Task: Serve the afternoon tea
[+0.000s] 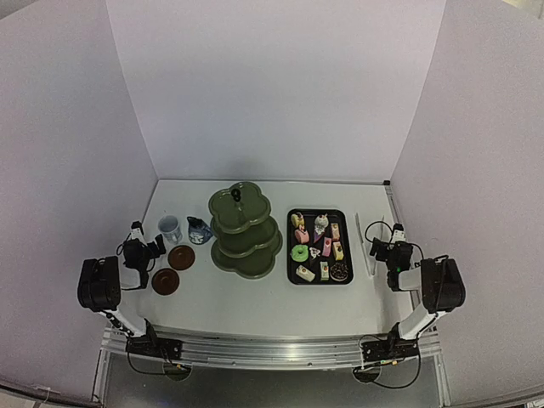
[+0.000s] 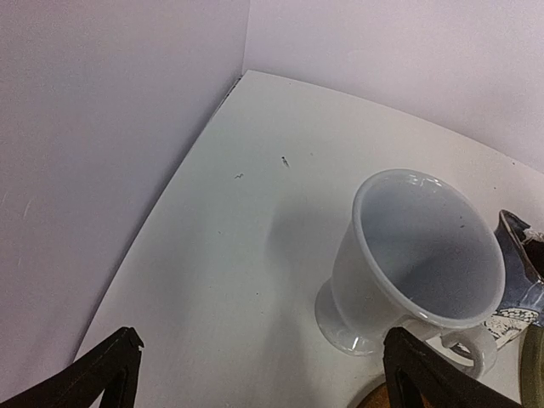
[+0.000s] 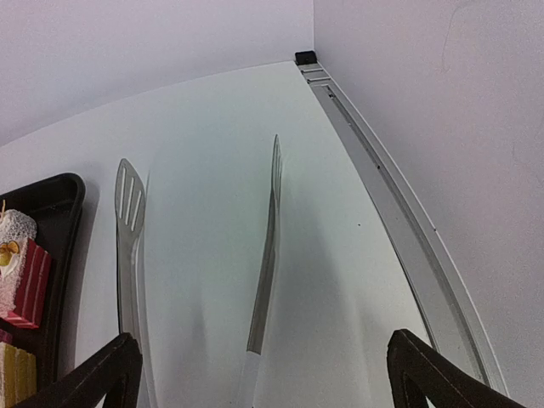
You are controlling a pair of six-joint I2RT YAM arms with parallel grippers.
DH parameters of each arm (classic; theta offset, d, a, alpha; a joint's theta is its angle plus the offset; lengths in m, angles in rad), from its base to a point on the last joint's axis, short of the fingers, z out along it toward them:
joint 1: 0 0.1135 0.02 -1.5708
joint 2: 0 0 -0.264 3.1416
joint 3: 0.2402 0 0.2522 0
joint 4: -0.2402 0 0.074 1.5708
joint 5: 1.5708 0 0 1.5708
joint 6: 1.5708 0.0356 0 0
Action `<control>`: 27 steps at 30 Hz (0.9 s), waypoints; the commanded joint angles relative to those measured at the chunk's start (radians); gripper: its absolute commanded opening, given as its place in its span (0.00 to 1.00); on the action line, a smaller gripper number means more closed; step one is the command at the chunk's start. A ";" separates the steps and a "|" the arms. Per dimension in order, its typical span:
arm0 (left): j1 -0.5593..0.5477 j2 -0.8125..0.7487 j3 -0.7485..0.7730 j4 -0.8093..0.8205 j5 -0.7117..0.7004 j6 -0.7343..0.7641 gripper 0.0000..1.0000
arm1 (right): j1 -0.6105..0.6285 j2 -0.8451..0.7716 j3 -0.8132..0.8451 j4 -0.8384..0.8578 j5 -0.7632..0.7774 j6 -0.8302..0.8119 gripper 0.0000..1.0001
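The dark green three-tier stand (image 1: 245,229) is at the middle of the table. Small colourful pastries (image 1: 318,246) lie on the black tray (image 1: 291,255) to its right. Left of the stand are the pale blue cup (image 1: 170,228), the small dark blue jug (image 1: 199,230) and two brown saucers (image 1: 181,257) (image 1: 166,281). My left gripper (image 1: 158,246) hovers open just short of the cup (image 2: 416,255), nothing between its fingers. The jug (image 2: 520,280) shows behind the cup. My right gripper (image 1: 375,250) is open and empty above the metal tongs (image 3: 270,246).
The tongs (image 1: 364,242) lie between the tray (image 3: 53,212) and the table's right rail (image 3: 399,221). Pastries (image 3: 21,276) show at the left edge of the right wrist view. White walls enclose the table on three sides.
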 commanded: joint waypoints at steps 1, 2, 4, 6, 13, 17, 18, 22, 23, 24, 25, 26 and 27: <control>-0.003 0.009 0.027 0.024 -0.006 0.010 1.00 | -0.002 -0.007 0.026 0.005 0.038 0.018 0.98; -0.002 0.008 0.026 0.024 -0.006 0.010 1.00 | -0.002 -0.021 0.032 -0.021 0.071 0.027 0.98; -0.002 0.008 0.027 0.024 -0.006 0.010 1.00 | -0.002 -0.064 0.072 -0.120 0.134 0.054 0.98; -0.002 0.005 0.024 0.025 -0.005 0.009 1.00 | -0.002 -0.096 0.120 -0.226 0.148 0.057 0.98; -0.001 -0.145 0.200 -0.394 0.157 0.096 1.00 | -0.002 -0.195 0.290 -0.558 0.088 0.114 0.98; -0.002 -0.253 0.239 -0.483 0.222 0.112 1.00 | -0.002 -0.230 0.351 -0.666 -0.047 0.154 0.98; -0.002 -0.290 0.235 -0.474 0.257 0.122 1.00 | -0.001 -0.231 0.375 -0.706 -0.078 0.163 0.98; -0.002 -0.353 0.274 -0.498 0.398 0.120 1.00 | 0.001 -0.219 0.432 -0.828 -0.122 0.187 0.98; -0.002 -0.352 0.291 -0.512 0.399 0.090 1.00 | 0.003 -0.217 0.438 -0.852 -0.121 0.192 0.98; -0.002 -0.351 0.304 -0.523 0.402 0.074 1.00 | 0.006 -0.212 0.449 -0.884 -0.114 0.199 0.98; -0.002 -0.350 0.315 -0.532 0.407 0.065 1.00 | 0.010 -0.206 0.462 -0.918 -0.105 0.206 0.98; -0.002 -0.352 0.320 -0.537 0.416 0.063 1.00 | 0.015 -0.198 0.481 -0.951 -0.094 0.211 0.98; -0.002 -0.359 0.324 -0.537 0.436 0.071 1.00 | 0.023 -0.186 0.497 -0.987 -0.080 0.214 0.98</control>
